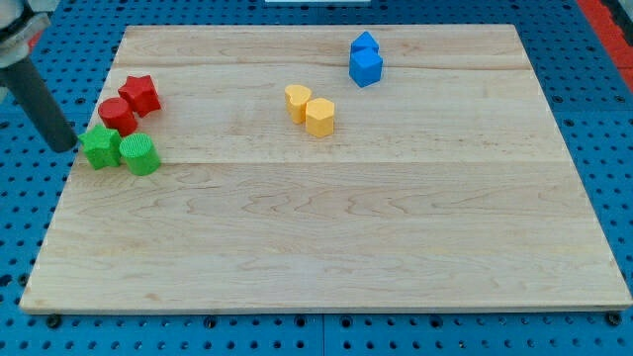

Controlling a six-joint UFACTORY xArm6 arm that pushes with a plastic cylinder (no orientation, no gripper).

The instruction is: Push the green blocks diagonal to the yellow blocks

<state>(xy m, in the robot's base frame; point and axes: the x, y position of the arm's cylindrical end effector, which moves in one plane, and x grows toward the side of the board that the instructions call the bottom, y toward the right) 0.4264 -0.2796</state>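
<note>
Two green blocks sit near the board's left edge: a green star (99, 147) and a green cylinder (140, 154), touching side by side. Two yellow blocks sit together at upper centre: a rounded yellow block (297, 102) and a yellow hexagon (319, 117). My dark rod comes in from the view's upper left, and my tip (67, 144) rests at the board's left edge, just left of the green star and close to touching it.
A red cylinder (117, 116) and a red star (140, 94) sit just above the green blocks. Two blue blocks (365, 61) stand together at the top, right of centre. The wooden board (326, 247) lies on a blue perforated table.
</note>
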